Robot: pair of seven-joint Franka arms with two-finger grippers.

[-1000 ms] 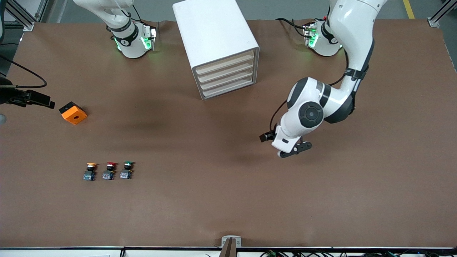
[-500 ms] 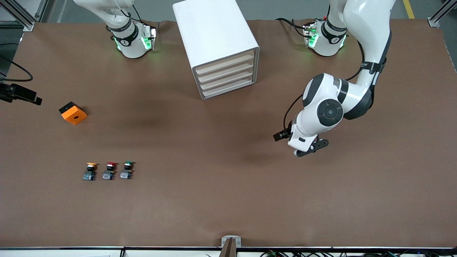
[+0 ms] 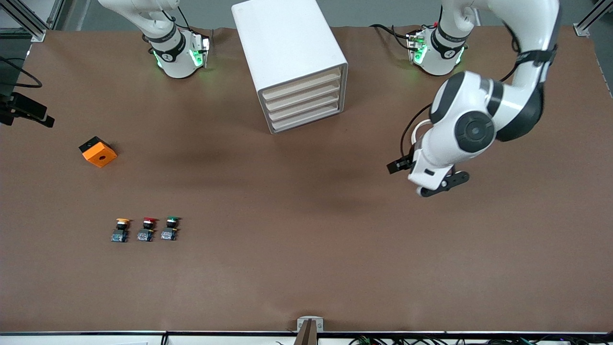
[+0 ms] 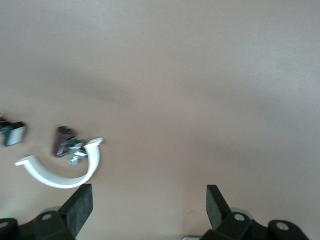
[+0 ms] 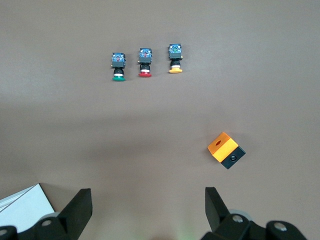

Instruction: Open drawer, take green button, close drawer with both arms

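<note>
my left pincer (image 3: 438, 184) hangs over the worktop (image 3: 306, 268) toward my left arm's end, jaws spread wide, nothing between them; the left wrist view shows two black fingers (image 4: 77, 207) well apart over brown surface w/ a white curved piece and small dark things on it. my right pincer (image 5: 145, 210) is up over the right arm's end, also released and empty, looking down on the buttons. first job as i judge it is the drawer: the drawer unit (image 3: 292, 62), a white smooth-sided box w/ four pale stacked drawer fronts (image 3: 304, 103), all flush and shut, sits mid-worktop up by the bases. the key relation: its front faces the camera, turned a little toward my left arm's end, so the left pincer is the nearer one to the fronts; i'd have to swing back toward the middle to meet them. each front is long and thin, its long axis level; no handle i can make out. the green button (image 3: 171, 227) isn't in any drawer; it stands on the worktop toward the right arm's end, nearer the camera than the drawer unit, at the end of a row w/ the red button (image 3: 147, 229) and yellow button (image 3: 121, 230), so my right arm is nearer to it. round glossy cap, black body, bluish base. an orange block (image 3: 97, 151) w/ a hole lies apart from the row, nearer the bases.
</note>
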